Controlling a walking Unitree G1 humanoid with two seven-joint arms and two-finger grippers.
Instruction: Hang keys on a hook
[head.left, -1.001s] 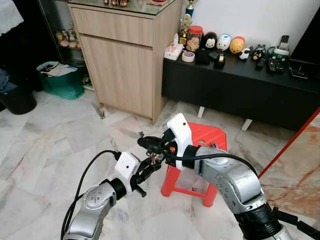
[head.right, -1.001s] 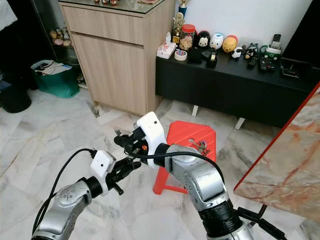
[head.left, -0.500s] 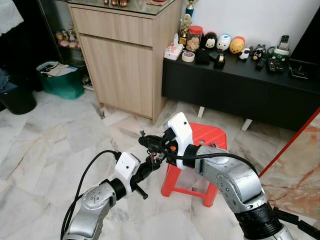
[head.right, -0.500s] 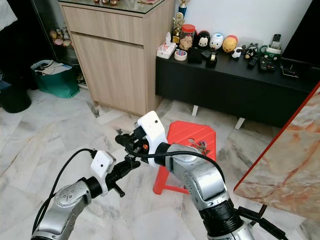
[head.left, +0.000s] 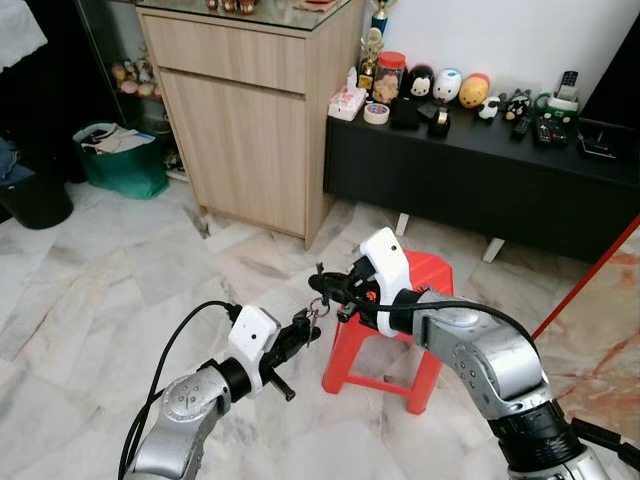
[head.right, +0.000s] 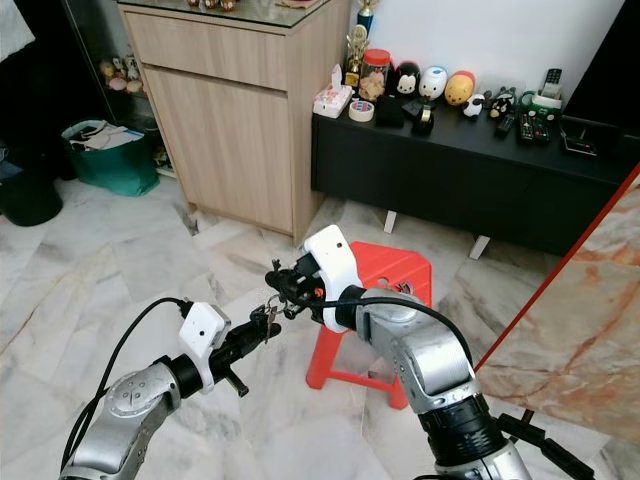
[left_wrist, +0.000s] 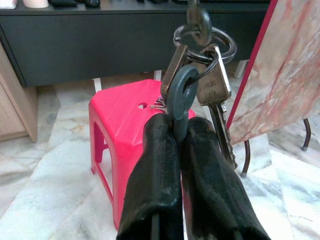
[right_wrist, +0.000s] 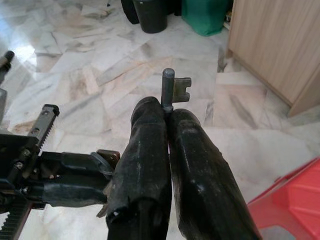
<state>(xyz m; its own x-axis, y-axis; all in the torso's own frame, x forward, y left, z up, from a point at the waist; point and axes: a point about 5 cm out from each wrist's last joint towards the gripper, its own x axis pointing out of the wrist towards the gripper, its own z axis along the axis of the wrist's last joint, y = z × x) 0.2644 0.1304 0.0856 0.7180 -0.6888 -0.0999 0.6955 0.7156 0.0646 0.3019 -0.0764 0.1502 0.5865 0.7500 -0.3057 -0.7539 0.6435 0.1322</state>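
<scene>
Left gripper (left_wrist: 175, 145): fingers pressed together on the dark plastic head of one key of the keys (left_wrist: 205, 75), a bunch on a metal split ring; held up in the air at 9 o'clock of the red stool (head.left: 420, 275), over the marble floor (head.left: 90, 290).

Right gripper (right_wrist: 167, 112): fingers closed on the shaft of an old-style bitted key (right_wrist: 175, 87), whose toothed end stands up past the fingertips; it sits at 2 o'clock of the left gripper, just beside the bunch.

Red stool: plastic, some keys on its top in the left wrist view.

Wooden cabinet (head.left: 240, 110): doors closed, contents hidden.

Black low console (head.left: 480, 170): at 3 o'clock of the cabinet. On its top: a clear jar with a red lid (head.left: 388, 72), contents too small to tell, a roll of tape (head.left: 377, 112), round toy figures (head.left: 448, 84), remote controls (head.left: 567, 85).

Green bin (head.left: 122, 158): at 9 o'clock of the cabinet, holds pale items I cannot identify. Black bin (head.left: 35, 200): at 8 o'clock of the green one, inside not visible.
</scene>
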